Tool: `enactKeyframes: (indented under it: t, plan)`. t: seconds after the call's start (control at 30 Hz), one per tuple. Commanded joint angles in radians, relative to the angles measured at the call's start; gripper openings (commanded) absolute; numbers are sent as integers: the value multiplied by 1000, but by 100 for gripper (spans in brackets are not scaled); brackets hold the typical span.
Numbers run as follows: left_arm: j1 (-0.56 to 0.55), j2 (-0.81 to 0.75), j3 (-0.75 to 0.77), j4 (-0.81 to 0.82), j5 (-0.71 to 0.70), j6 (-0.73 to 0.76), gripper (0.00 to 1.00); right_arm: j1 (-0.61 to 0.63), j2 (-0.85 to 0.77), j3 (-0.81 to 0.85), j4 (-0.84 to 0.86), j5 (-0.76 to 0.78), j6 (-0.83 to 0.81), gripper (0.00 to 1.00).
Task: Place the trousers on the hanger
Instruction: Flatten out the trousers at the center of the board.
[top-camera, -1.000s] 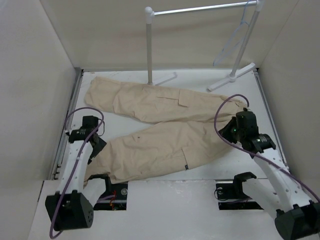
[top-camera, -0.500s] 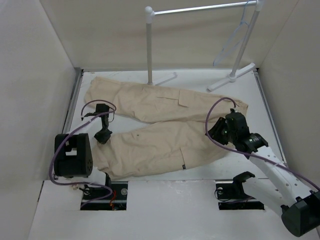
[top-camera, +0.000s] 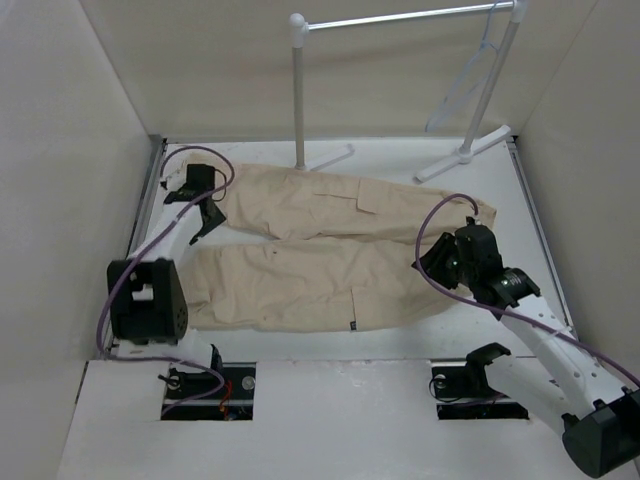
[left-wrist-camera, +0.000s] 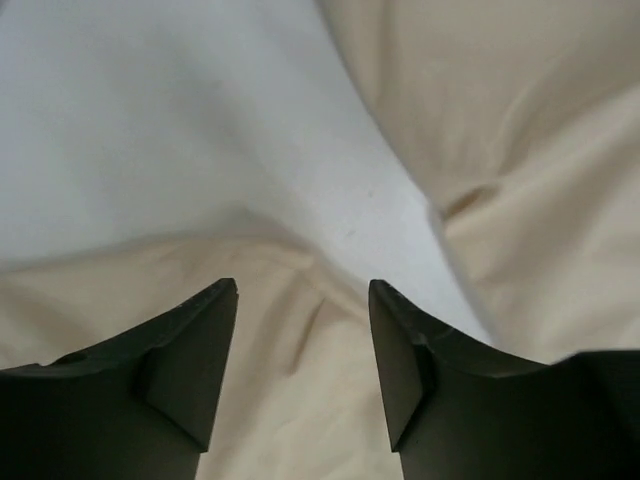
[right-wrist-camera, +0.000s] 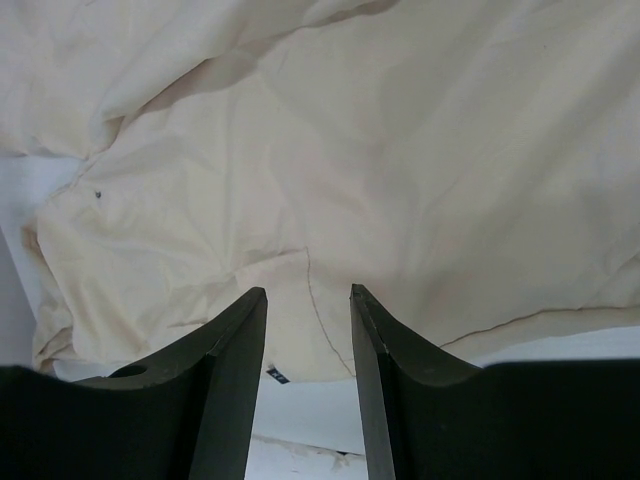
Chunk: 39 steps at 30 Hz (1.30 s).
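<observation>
The beige trousers (top-camera: 320, 250) lie flat on the white table, waist to the right and both legs running left. The pale hanger (top-camera: 463, 85) hangs by its hook from the right end of the rack bar, far from both arms. My left gripper (top-camera: 208, 222) (left-wrist-camera: 302, 290) hovers open over the cuff end of the far leg, where a strip of table shows between the legs, with nothing between its fingers. Over the waist end my right gripper (top-camera: 432, 262) (right-wrist-camera: 307, 292) is also open, with fabric under it but none pinched.
A white garment rack with a silver bar (top-camera: 400, 17) stands at the back, its left post (top-camera: 298, 90) and right foot (top-camera: 465, 150) on the table. Tall beige walls close in the left, right and back. Purple cables loop off both arms.
The left arm swung from the near-left corner to the far leg's cuff, closing and reopening on the way. The near leg now lies straighter. The right gripper opened near the waist.
</observation>
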Motion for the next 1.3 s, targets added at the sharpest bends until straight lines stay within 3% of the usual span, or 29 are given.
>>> enactKeyframes:
  t: [0.0, 0.13, 0.17, 0.4, 0.7, 0.87, 1.0, 1.1, 1.17, 1.27]
  plan:
    - [44, -273, -135, -76, -18, 17, 48, 15, -9, 8, 55, 9, 5, 45]
    - [97, -481, -319, -184, 21, 5, 30, 19, -5, 16, 61, -2, -29, 45]
    - [106, -514, -356, -197, 19, 2, 29, 21, -5, 18, 61, -5, -36, 45]
    - [120, -483, -436, -152, 70, 36, 41, 93, -38, -13, 86, -29, -33, 47]
    - [2, -394, -462, -142, 50, 16, 41, 151, -52, -82, 156, -66, -10, 49]
    - [2, -291, -433, -155, -40, 17, 28, 151, -52, -75, 158, -91, -32, 49]
    - [-4, -242, -414, -177, -80, 30, 26, 136, -55, -61, 153, -95, -41, 49]
    - [-4, -197, -413, -171, -79, 49, 17, 134, -52, -50, 153, -95, -42, 49]
    - [-4, -190, -396, -181, -93, 51, 6, 134, -48, -47, 153, -95, -42, 50]
    - [-1, -257, -361, -207, -131, 50, 2, 134, -46, -41, 155, -95, -46, 50]
